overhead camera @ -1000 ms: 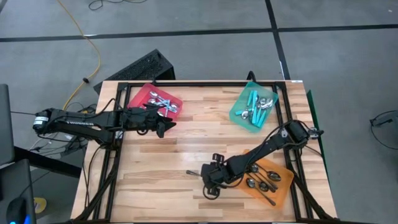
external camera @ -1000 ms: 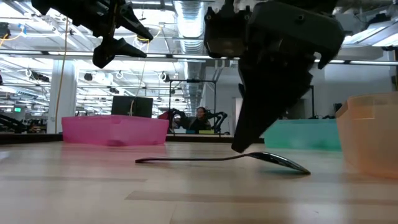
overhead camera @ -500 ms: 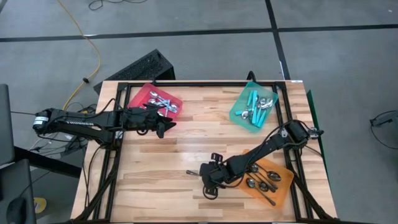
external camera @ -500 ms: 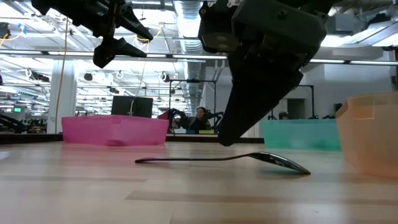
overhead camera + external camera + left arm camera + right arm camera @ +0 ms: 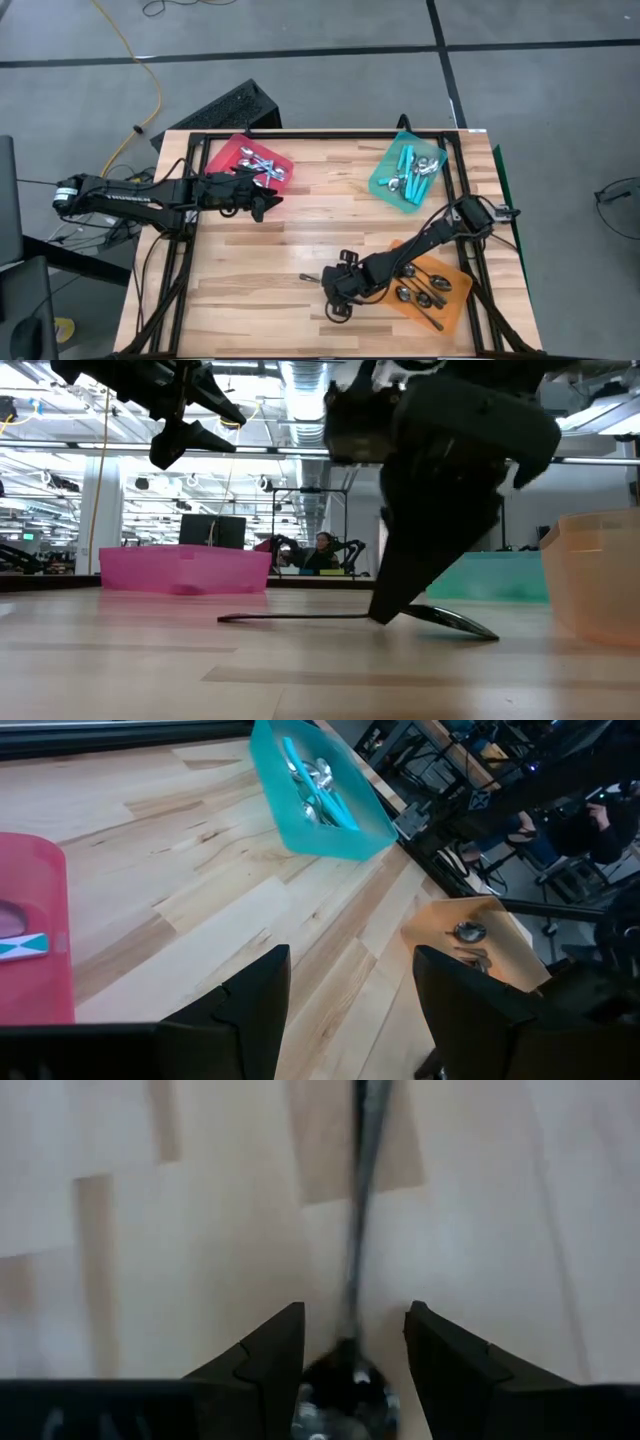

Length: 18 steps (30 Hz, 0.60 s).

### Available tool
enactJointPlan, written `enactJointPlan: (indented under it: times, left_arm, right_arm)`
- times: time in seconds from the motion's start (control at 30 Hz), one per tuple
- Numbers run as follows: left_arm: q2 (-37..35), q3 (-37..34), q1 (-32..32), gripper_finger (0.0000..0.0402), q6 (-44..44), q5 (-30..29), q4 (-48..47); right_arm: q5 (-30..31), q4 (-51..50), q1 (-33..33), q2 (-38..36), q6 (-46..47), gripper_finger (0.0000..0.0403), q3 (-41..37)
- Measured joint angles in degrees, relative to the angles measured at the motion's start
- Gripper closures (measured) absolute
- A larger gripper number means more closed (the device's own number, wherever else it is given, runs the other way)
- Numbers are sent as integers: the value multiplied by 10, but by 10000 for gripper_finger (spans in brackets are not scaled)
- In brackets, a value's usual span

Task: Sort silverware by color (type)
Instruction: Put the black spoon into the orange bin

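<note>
— Where is the right claw (image 5: pixel 348 1342)?

— Low over the wooden desk (image 5: pixel 260 270), fingers apart on either side of a dark black spoon (image 5: pixel 360 616) lying flat, just beside the orange translucent tray (image 5: pixel 452 300).

— And the left claw (image 5: pixel 268 205)?

— Part open, holding nothing, raised near the red translucent tray (image 5: pixel 228 158) of shiny spoons (image 5: pixel 262 167).

Grey floor (image 5: pixel 330 30) with a yellow cable (image 5: pixel 135 60); bright ceiling lights (image 5: pixel 300 380).
</note>
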Motion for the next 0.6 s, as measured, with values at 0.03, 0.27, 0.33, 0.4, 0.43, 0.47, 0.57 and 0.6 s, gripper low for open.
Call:
enactJointPlan:
  times: [0.03,0.27,0.33,0.4,0.43,0.47,0.57,0.6]
  left_arm:
    - [0,0,0,205,0,0,0]
    - [0,0,0,205,0,0,0]
    - [0,0,0,205,-1,-3,-1]
    - [0,0,0,205,-1,-7,1]
    - [0,0,0,205,-1,-7,0]
    - [0,0,0,205,-1,-7,0]
    - [0,0,0,205,-2,-7,0]
    - [0,0,0,205,-3,-7,0]
  right_arm:
    - [-10,7,2,7,7,210,1]
    - [-9,-26,7,10,18,226,5]
    - [-10,-47,5,10,19,247,13]
    - [-16,-64,2,11,22,272,17]
    - [-16,-64,2,11,23,285,17]
    - [-16,-64,2,11,25,297,17]
    - [-17,-67,2,11,27,327,17]
    - [-17,-68,0,11,27,336,17]
